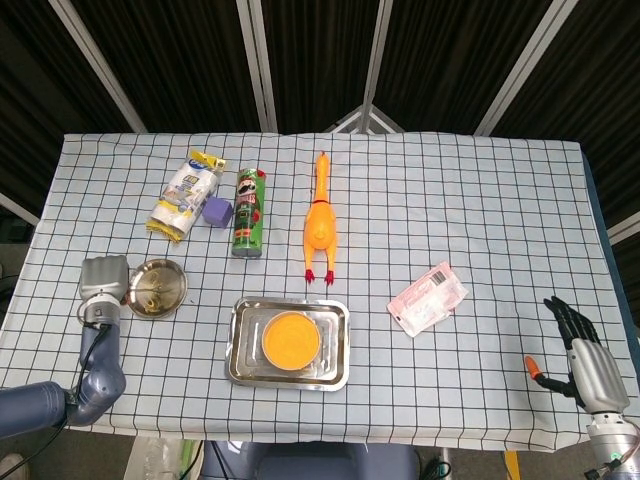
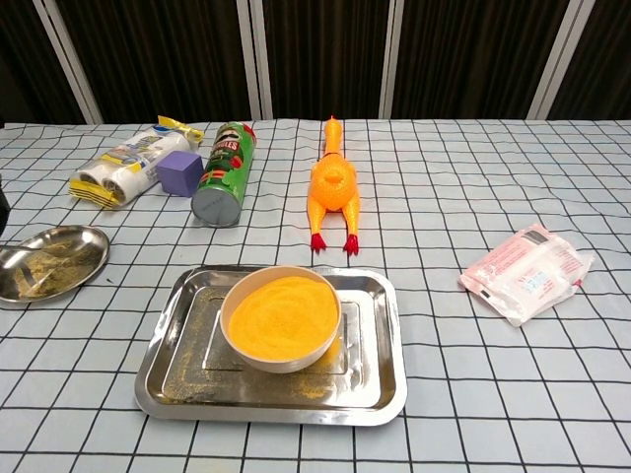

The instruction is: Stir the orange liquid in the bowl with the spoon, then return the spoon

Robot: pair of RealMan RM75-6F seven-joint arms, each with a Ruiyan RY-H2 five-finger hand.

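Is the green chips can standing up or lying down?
Lying down. The green chips can rests on its side on the checked cloth, its round end facing the chest camera, beside the purple block.
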